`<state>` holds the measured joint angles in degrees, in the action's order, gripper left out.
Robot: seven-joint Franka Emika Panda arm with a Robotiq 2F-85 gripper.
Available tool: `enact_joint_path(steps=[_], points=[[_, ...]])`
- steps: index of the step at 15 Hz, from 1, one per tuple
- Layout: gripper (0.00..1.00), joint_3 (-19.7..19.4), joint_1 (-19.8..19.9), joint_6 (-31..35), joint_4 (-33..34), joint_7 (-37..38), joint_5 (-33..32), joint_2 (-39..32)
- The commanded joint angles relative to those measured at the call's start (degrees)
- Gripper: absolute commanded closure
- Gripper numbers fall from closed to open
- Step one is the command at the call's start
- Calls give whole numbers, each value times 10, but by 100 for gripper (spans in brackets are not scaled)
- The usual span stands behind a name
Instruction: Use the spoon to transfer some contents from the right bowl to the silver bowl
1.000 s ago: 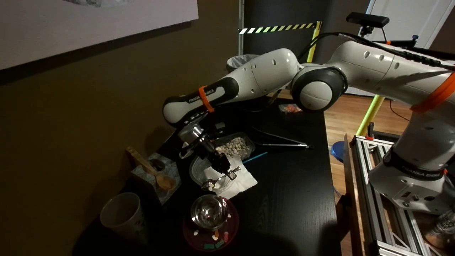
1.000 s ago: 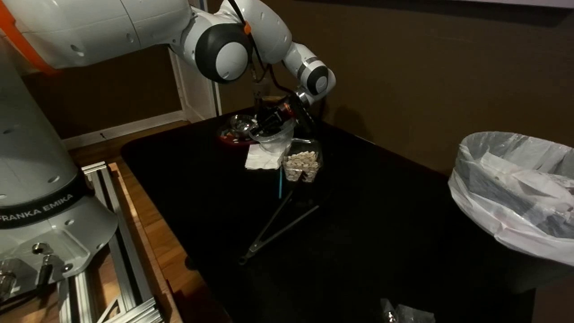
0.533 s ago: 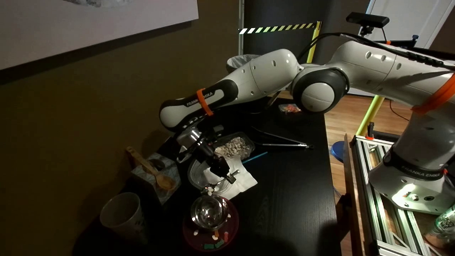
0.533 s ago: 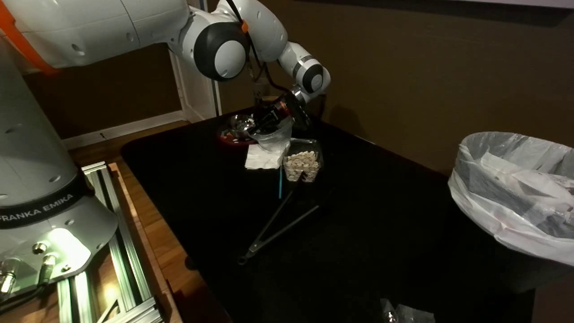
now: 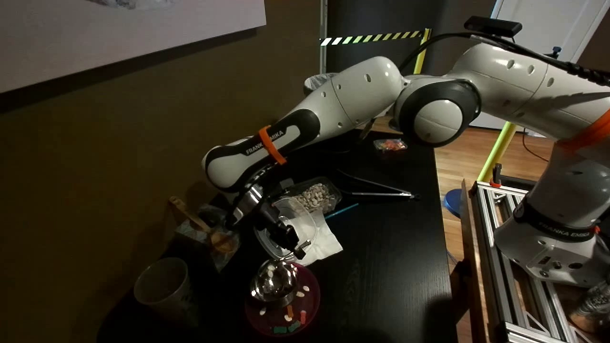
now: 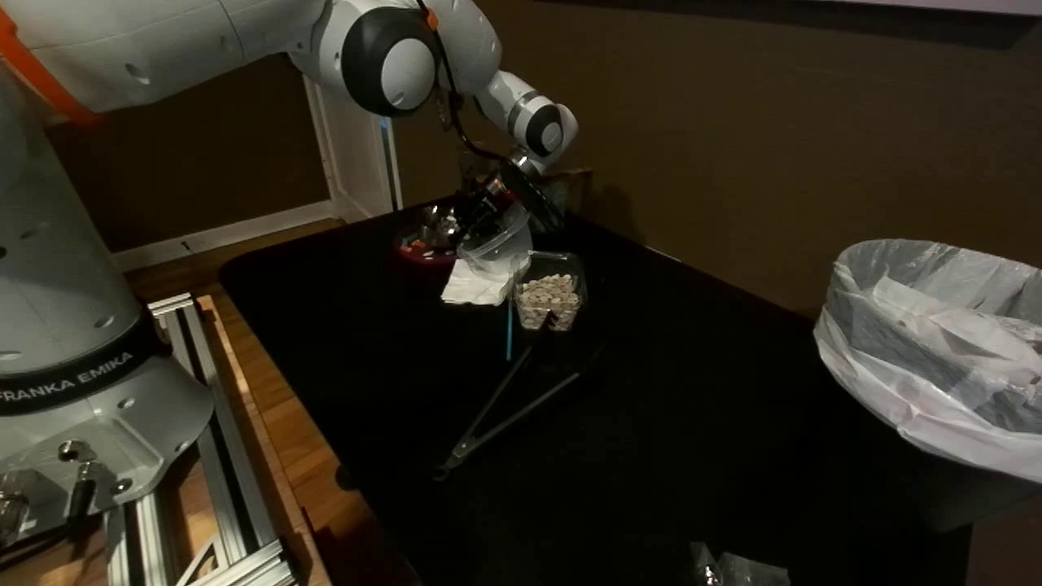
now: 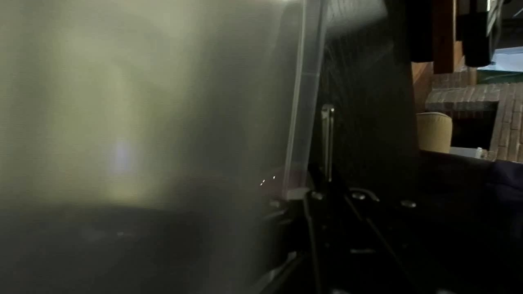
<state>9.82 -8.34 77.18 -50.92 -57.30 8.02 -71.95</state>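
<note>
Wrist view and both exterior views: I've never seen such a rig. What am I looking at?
The machine is a single white robot arm; its end effector, a black pinching hand, is closed on a metal spoon. The exterior views look at the scene from two places outside the robot. The wrist view is taken from the arm's wrist, and much of it is blurred.

On the black table are a clear box of pale pieces, a clear bowl, a napkin, a blue stick, tongs, and a red dish with a silver bowl apparently resting on it. The metal spoon's far end seems to be at the silver bowl's rim; whether they touch, I cannot tell.
</note>
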Motion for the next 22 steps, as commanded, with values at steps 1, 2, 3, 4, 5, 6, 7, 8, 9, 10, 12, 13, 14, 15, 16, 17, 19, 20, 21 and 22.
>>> enact_joint_path(steps=[1,2,3,4,5,6,7,8,9,10,12,13,14,15,16,17,19,20,21,22], points=[[99,-12,5,117,-130,-7,-10,70],[99,-13,6,143,-158,-7,-10,87],[99,-15,7,166,-184,-8,-10,102],[99,-16,7,188,-211,-10,-10,118],[99,-17,6,208,-238,-10,-12,132],[99,-19,3,223,-265,-14,-17,146],[99,-20,1,245,-292,-13,-21,160],[99,-22,-1,266,-319,-14,-26,175],[99,-23,-4,290,-345,-14,-33,189],[99,-6,6,317,-370,-2,-55,201],[99,-1,11,381,-425,0,-70,230],[99,3,17,415,-452,1,-71,246],[99,8,25,445,-481,-2,-68,264],[99,12,34,475,-509,-1,-60,281],[99,12,37,507,-539,4,-61,300],[99,12,39,535,-567,8,-62,317],[99,8,42,584,-627,23,-70,358],[99,9,45,600,-656,26,-71,384],[99,9,47,616,-685,32,-73,410],[99,8,47,633,-715,38,-77,435]])
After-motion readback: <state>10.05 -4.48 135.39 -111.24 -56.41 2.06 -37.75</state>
